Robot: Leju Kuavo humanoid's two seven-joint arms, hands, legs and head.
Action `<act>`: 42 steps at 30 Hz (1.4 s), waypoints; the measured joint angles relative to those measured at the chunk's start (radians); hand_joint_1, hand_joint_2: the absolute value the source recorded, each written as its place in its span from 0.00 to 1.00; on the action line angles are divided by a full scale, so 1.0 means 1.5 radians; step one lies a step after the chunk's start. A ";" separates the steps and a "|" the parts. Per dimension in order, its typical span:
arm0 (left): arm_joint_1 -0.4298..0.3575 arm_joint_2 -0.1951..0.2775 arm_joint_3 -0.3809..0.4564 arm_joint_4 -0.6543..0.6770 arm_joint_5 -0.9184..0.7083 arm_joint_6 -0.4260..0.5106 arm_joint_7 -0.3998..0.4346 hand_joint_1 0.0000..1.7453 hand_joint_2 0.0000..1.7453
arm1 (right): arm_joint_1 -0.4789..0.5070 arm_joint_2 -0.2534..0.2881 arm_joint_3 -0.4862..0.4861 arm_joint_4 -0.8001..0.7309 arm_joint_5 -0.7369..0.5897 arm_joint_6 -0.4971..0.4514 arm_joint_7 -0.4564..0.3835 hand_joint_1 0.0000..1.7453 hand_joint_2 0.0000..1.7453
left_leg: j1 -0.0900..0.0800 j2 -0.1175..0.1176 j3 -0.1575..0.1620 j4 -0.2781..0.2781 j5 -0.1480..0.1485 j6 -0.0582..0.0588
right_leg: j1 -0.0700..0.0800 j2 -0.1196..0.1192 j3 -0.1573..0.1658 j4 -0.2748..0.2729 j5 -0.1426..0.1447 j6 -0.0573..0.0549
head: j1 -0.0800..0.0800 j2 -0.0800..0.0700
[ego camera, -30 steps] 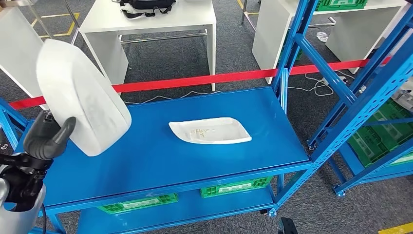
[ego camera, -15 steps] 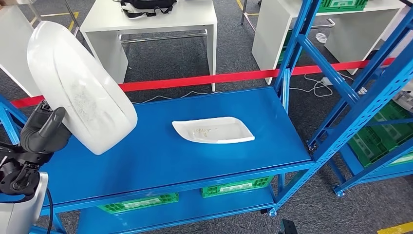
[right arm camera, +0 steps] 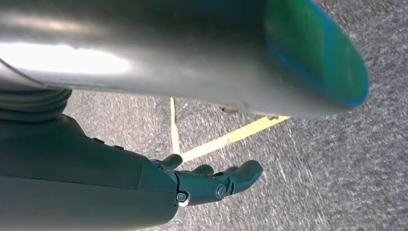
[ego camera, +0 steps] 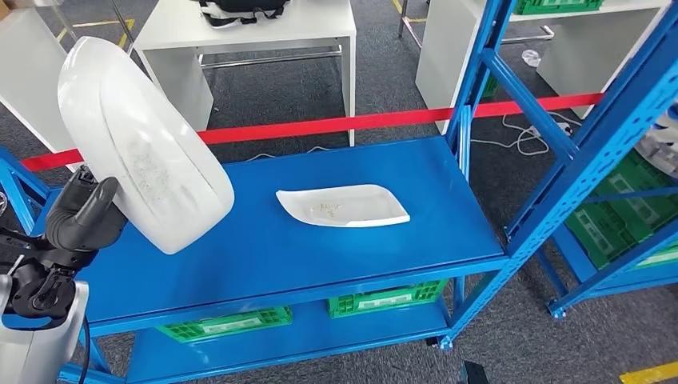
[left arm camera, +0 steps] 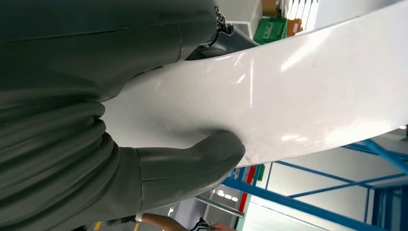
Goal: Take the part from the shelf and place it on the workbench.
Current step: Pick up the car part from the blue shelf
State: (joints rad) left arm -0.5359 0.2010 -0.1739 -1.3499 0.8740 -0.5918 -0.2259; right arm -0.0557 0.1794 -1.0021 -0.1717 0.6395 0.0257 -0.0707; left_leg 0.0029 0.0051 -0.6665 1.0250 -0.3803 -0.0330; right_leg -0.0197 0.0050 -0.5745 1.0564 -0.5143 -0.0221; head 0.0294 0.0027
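The large white moulded plastic shell part [ego camera: 144, 144] is held up in the air above the left end of the blue metal workbench top [ego camera: 264, 248], tilted, with its broad speckled face toward the head camera and its lower rounded end hanging over the bench surface without touching it. The left hand [ego camera: 80, 220] grips it at its lower left edge; in the left wrist view the thick grey thumb [left arm camera: 192, 161] presses flat against the glossy white surface of the part while the darker fingers wrap behind its other side. A second, smaller white shallow tray-shaped part [ego camera: 342, 206] lies flat near the middle of the bench top, well apart from the held one. Under the top, green plastic crates [ego camera: 384, 300] sit on the bench's lower shelf. Beyond the bench a red barrier tape [ego camera: 360, 122] stretches across grey carpet before white tables [ego camera: 248, 36], and blue shelf uprights [ego camera: 576, 176] stand to the right. The right hand [right arm camera: 211, 183] hangs over grey floor with a yellow line, fingers loosely apart and holding nothing
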 joint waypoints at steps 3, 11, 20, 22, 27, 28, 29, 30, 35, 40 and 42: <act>0.007 0.008 0.000 0.000 0.001 -0.005 -0.006 1.00 1.00 | 0.000 0.000 0.000 0.000 0.002 0.000 -0.002 0.00 0.00 | 0.003 0.000 -0.020 0.038 -0.043 -0.012 | -0.002 -0.001 -0.017 -0.004 0.019 -0.015 | -0.005 0.000; 0.019 0.019 0.000 0.005 0.005 -0.015 -0.014 1.00 1.00 | 0.001 0.000 0.000 0.000 0.007 0.000 -0.007 0.00 0.00 | 0.001 -0.002 0.069 0.069 -0.110 -0.005 | 0.003 -0.001 -0.078 -0.002 0.070 -0.014 | -0.012 0.000; 0.022 0.026 0.000 0.003 0.013 -0.018 -0.015 1.00 1.00 | 0.001 0.000 0.000 0.000 0.013 0.002 -0.009 0.00 0.00 | -0.003 0.001 0.081 -0.018 -0.066 0.030 | 0.002 -0.001 -0.112 0.089 -0.015 0.016 | -0.009 0.000; 0.024 0.026 -0.001 0.004 0.013 -0.019 -0.015 1.00 1.00 | 0.001 -0.001 0.000 0.000 0.013 0.002 -0.009 0.00 0.00 | -0.003 0.002 0.058 -0.015 -0.049 0.031 | 0.002 -0.001 -0.122 0.163 -0.048 0.018 | -0.008 0.000; 0.030 0.026 -0.001 0.003 0.013 -0.019 -0.015 1.00 1.00 | -0.001 -0.001 0.000 0.000 0.013 0.002 -0.009 0.00 0.00 | -0.005 0.002 0.009 0.003 -0.021 0.020 | 0.004 -0.001 0.009 0.038 -0.013 0.010 | -0.005 0.000; 0.030 0.027 -0.001 0.002 0.013 -0.019 -0.015 1.00 1.00 | -0.002 -0.001 0.000 0.000 0.013 0.002 -0.009 0.00 0.00 | -0.006 0.003 0.006 0.006 -0.017 0.017 | 0.005 -0.001 0.028 0.008 -0.020 0.006 | -0.004 0.000; 0.030 0.027 -0.001 0.002 0.014 -0.019 -0.015 1.00 1.00 | -0.002 -0.001 0.000 0.000 0.013 0.002 -0.009 0.00 0.00 | -0.006 0.003 0.005 0.006 -0.012 0.012 | 0.007 -0.001 0.034 -0.007 -0.026 0.003 | -0.004 0.000; 0.030 0.027 -0.001 0.002 0.014 -0.020 -0.015 1.00 1.00 | -0.002 -0.001 0.000 0.000 0.013 0.002 -0.010 0.00 0.00 | -0.006 0.003 0.005 0.004 -0.007 0.008 | 0.007 0.000 0.031 -0.009 -0.022 -0.001 | -0.004 0.000; 0.031 0.029 0.000 0.003 0.014 -0.023 -0.015 1.00 1.00 | -0.002 -0.001 0.000 0.000 0.013 0.002 -0.009 0.00 0.00 | 0.000 -0.001 -0.027 0.089 -0.102 -0.011 | 0.003 -0.005 -0.003 -0.019 0.019 -0.020 | -0.010 0.000; 0.034 0.029 -0.001 0.005 0.015 -0.023 -0.015 1.00 1.00 | -0.001 -0.001 0.000 0.000 0.013 0.002 -0.009 0.00 0.00 | 0.004 -0.001 0.014 0.154 -0.104 -0.016 | 0.003 -0.005 -0.055 -0.015 0.060 -0.016 | -0.011 0.000; 0.033 0.029 0.000 0.004 0.015 -0.024 -0.015 1.00 1.00 | -0.002 -0.001 0.000 0.000 0.013 0.002 -0.009 0.00 0.00 | 0.003 -0.002 0.089 0.056 -0.101 -0.011 | 0.004 -0.005 -0.069 -0.013 0.074 -0.010 | -0.011 0.000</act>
State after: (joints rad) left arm -0.4867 0.2440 -0.1745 -1.3443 0.8959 -0.6273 -0.2486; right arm -0.0582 0.1785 -1.0020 -0.1713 0.6589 0.0294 -0.0847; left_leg 0.0077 0.0022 -0.5334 1.1097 -0.5311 -0.0501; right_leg -0.0143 -0.0021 -0.6776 1.0364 -0.4036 -0.0374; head 0.0132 0.0027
